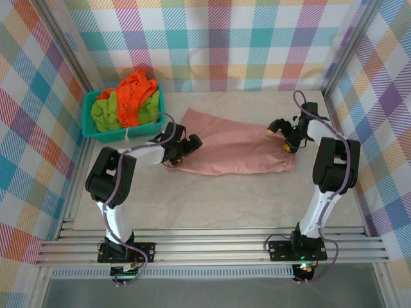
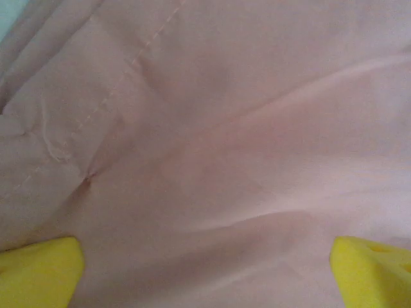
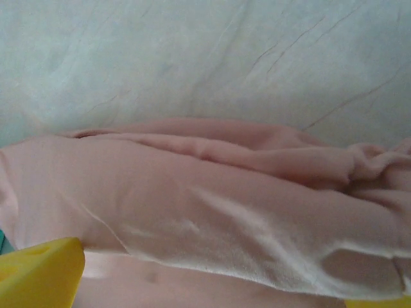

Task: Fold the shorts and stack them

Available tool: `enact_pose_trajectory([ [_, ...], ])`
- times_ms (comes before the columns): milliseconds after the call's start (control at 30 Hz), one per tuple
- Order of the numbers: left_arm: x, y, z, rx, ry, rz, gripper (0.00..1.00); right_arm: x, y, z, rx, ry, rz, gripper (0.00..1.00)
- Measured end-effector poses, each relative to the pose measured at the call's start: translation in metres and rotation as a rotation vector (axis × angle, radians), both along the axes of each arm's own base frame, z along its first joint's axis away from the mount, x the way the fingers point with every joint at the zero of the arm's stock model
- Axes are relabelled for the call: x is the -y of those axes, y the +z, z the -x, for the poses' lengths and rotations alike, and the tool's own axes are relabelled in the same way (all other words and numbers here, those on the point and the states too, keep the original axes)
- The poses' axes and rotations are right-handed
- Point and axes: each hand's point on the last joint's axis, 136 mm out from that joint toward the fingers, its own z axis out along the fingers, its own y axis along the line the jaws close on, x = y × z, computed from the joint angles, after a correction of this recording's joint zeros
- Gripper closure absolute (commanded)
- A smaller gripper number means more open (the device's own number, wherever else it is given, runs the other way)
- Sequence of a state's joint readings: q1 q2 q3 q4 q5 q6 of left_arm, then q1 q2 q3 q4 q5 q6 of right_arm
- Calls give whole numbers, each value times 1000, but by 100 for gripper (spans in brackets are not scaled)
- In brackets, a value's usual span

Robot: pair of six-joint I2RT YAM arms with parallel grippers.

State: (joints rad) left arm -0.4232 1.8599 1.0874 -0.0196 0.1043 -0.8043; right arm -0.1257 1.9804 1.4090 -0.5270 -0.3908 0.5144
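Pink shorts (image 1: pixel 237 151) lie mostly flat on the pale table (image 1: pixel 225 199), mid-table, long axis running left to right between your two arms. One corner reaches back toward the teal mesh basket (image 1: pixel 88 125). The right end is bunched and wrinkled.

Your left gripper (image 1: pixel 191 144) sits low over the left end of the pink shorts. In the left wrist view its yellow fingertips (image 2: pixel 38 273) stand far apart at the two bottom corners. Pink cloth (image 2: pixel 212 147) runs smooth under the left gripper (image 2: pixel 205 273), with a stitched seam crossing the upper left. Jaws spread, nothing pinched.

Your right gripper (image 1: pixel 280 137) is at the right end of the pink shorts, near the gathered edge. In the right wrist view one yellow fingertip (image 3: pixel 38 273) shows at lower left and a thin sliver of the other at lower right, so the right gripper (image 3: pixel 205 292) is likewise spread wide. Folded ridges of pink cloth (image 3: pixel 212 192) lie ahead of it, with bare table cover (image 3: pixel 192 58) beyond. No cloth is caught between the pads.

The basket is at the back left corner. Orange shorts (image 1: pixel 135 95) are heaped on top inside it, with lime green shorts (image 1: pixel 104 112) beside and beneath them. Both are crumpled, unfolded.
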Motion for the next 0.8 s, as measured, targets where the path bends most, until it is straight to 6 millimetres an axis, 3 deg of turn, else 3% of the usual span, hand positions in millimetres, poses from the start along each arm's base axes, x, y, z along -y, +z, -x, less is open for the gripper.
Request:
enact_pose_trajectory([
  [133,-9,-1,10,59,23,9,0,-2,-2,-3,0,5,-28,1],
  [333,-29,-1,49,79,67,19,0,-20,5,4,30,49,-115,0],
  [433,-39,-1,70,62,84,19,0,-39,16,21,38,94,-151,1],
  [533,-50,4,92,19,91,1,0,-56,41,34,87,145,-179,0],
  [633,-54,38,95,47,92,-1,0,-70,80,38,185,196,-212,1],
  [733,-43,104,70,162,76,30,0,-75,108,37,261,223,-233,1],
  [800,-33,150,48,257,60,59,0,-75,114,33,282,228,-235,1],
])
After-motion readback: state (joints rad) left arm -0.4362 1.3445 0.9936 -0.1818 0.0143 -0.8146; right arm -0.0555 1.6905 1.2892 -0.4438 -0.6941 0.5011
